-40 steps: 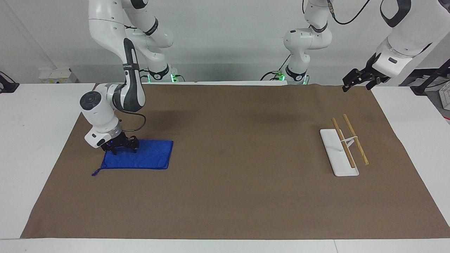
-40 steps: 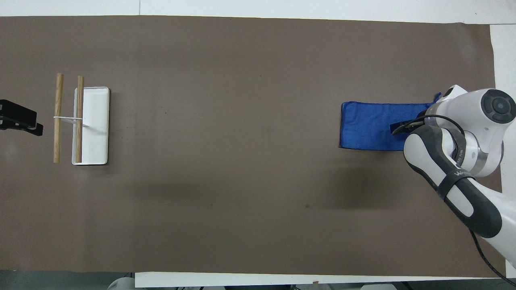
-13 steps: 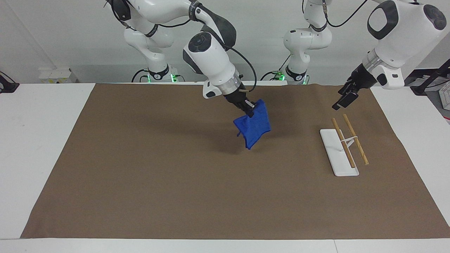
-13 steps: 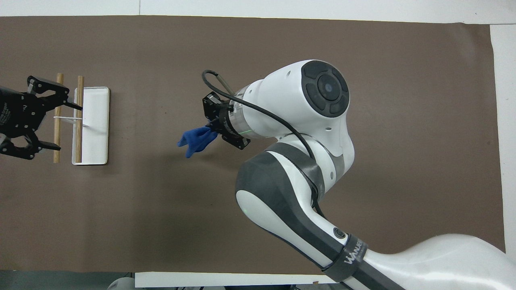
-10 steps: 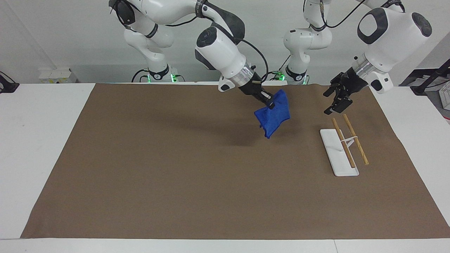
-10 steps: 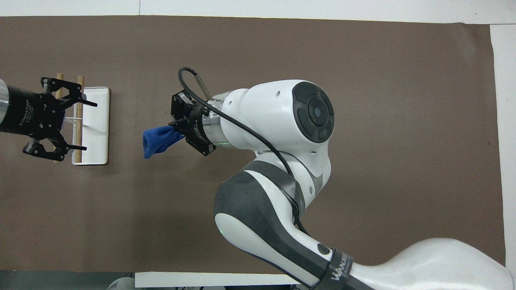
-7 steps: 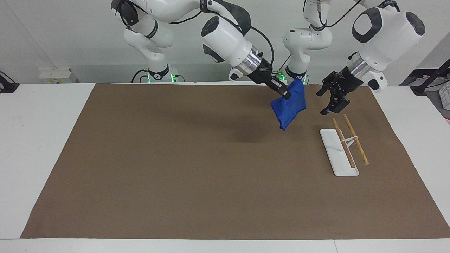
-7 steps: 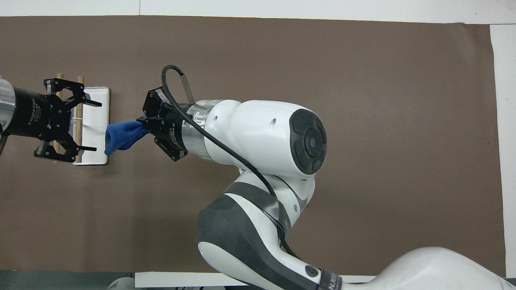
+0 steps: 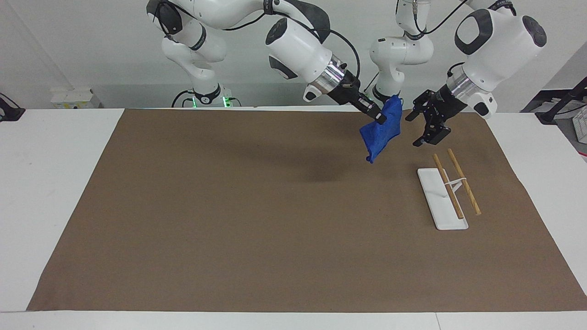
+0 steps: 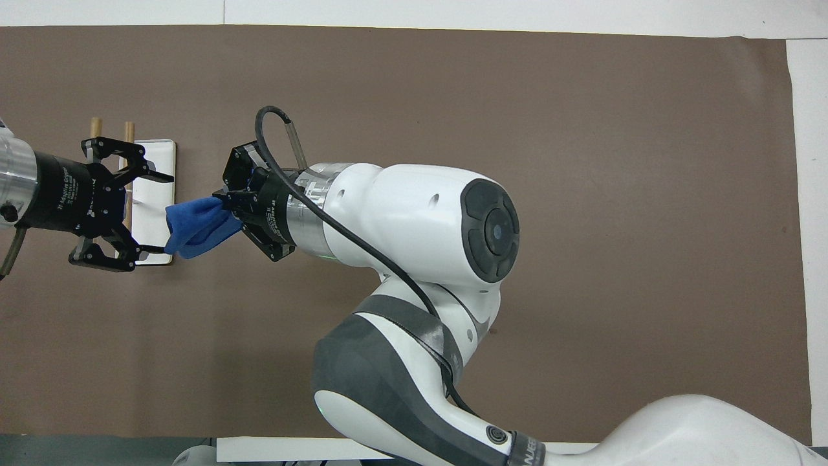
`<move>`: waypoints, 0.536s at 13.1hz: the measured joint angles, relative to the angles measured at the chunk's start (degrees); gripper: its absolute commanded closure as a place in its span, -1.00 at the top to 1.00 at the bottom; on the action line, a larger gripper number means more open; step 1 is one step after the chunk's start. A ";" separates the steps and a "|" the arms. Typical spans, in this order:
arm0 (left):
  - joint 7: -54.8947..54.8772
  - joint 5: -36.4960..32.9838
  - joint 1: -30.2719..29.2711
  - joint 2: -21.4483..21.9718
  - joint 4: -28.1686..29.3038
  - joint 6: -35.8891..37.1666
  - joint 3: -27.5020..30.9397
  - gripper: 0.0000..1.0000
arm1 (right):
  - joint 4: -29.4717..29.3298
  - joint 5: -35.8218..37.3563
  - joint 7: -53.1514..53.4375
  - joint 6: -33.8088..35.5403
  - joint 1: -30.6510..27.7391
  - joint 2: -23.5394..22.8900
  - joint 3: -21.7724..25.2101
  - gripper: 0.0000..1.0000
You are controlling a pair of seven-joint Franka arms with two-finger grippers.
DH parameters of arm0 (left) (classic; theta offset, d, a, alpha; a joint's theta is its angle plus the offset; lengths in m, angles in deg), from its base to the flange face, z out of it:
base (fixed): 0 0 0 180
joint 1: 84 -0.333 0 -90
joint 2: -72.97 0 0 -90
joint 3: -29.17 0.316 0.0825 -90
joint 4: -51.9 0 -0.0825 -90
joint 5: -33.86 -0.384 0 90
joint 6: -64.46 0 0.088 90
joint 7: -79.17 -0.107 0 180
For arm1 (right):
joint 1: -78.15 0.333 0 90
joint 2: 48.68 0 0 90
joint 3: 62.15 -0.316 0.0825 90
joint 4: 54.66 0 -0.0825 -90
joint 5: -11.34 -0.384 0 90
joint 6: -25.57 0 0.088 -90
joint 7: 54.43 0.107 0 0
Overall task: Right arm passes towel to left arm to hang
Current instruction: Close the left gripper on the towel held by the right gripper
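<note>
My right gripper (image 9: 379,118) (image 10: 223,206) is shut on one edge of the blue towel (image 9: 380,133) (image 10: 194,223) and holds it up in the air over the mat, beside the rack, so the cloth hangs bunched below the fingers. My left gripper (image 9: 418,128) (image 10: 152,212) is open, raised, and points at the towel from the left arm's end; its fingertips straddle the towel's free end in the overhead view, while a small gap shows in the facing view.
A white rack base (image 9: 441,201) (image 10: 152,194) with two wooden rods (image 9: 463,181) (image 10: 96,126) stands on the brown mat (image 9: 275,220) toward the left arm's end, below the left gripper.
My right gripper lifted the towel off the mat at the right arm's end and carried it across toward the rack. My left gripper swung in and closed the distance to the towel.
</note>
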 measured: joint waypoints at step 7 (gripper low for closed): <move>3.45 1.02 3.31 0.49 0.16 0.00 -0.19 1.00 | -0.02 0.00 0.00 0.00 0.05 -0.06 -0.01 -1.00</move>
